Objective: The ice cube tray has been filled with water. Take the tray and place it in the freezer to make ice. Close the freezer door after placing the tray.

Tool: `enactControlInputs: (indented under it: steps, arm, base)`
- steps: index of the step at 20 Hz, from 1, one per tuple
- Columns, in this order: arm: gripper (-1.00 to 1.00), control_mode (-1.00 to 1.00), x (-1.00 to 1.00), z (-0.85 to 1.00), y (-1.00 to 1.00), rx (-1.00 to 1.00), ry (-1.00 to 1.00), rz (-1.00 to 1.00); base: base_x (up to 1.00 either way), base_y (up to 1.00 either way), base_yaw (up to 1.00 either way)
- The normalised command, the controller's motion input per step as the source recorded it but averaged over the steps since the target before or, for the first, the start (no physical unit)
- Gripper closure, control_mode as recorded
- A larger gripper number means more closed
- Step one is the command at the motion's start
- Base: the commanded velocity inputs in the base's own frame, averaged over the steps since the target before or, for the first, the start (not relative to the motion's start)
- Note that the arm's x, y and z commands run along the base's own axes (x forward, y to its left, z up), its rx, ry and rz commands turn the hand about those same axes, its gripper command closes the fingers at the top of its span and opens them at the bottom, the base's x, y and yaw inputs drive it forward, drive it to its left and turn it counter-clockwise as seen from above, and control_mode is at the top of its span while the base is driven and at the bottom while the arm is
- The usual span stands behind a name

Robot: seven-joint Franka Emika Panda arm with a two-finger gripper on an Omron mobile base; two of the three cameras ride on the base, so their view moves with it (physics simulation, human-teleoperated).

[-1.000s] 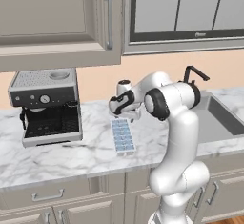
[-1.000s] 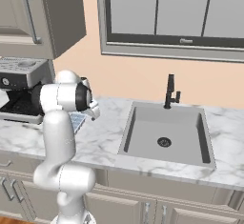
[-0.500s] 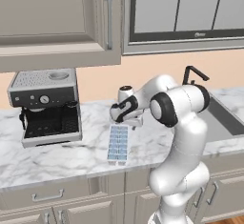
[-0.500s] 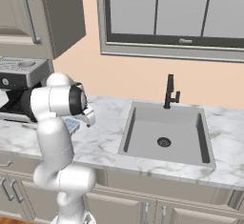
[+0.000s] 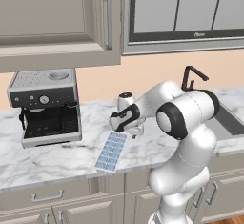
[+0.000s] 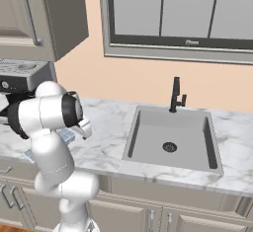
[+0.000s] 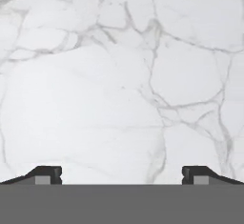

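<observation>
The pale blue ice cube tray (image 5: 110, 151) lies askew on the marble counter (image 5: 57, 158), its near end at the counter's front edge. Glossy blue water (image 5: 114, 146) fills its cells. My gripper (image 5: 134, 132) hangs just above the tray's far end, pointing down. In the right base view the gripper (image 6: 85, 129) sits beside my arm, and a strip of the tray (image 6: 66, 134) shows behind it. In the hand view the gripper (image 7: 121, 174) is open, fingertips (image 7: 45, 174) wide apart over bare marble with nothing between them. The freezer and its door are out of view.
A coffee machine (image 5: 46, 105) stands on the counter to the left of the tray. A sink (image 6: 170, 139) with a black faucet (image 6: 175, 95) lies to the right. Wall cabinets (image 5: 52, 18) hang overhead, and a window (image 6: 178, 14) sits behind the sink.
The hand has come toward the counter's front edge. The tray has turned and slid toward the counter's front edge. The gripper has stayed open.
</observation>
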Motion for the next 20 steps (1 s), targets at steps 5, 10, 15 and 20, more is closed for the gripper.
enactControlInputs:
  steps: [5,10,15,20]
  arm:
    - [-1.0,-1.0,-0.86,-0.24,0.19,0.0,0.0,0.0]
    - [-1.0,-1.0,-0.23,0.05,-0.14,0.0,-0.06,0.0]
    - [-1.0,-1.0,0.0,0.17,-0.36,0.01,-0.05,0.0]
    - [-1.0,-1.0,-0.07,0.29,-0.22,0.03,-0.07,0.0]
  base:
    - [0.0,0.0,0.0]
    - [0.0,0.0,0.0]
    - [0.0,0.0,0.0]
    - [0.0,0.0,0.0]
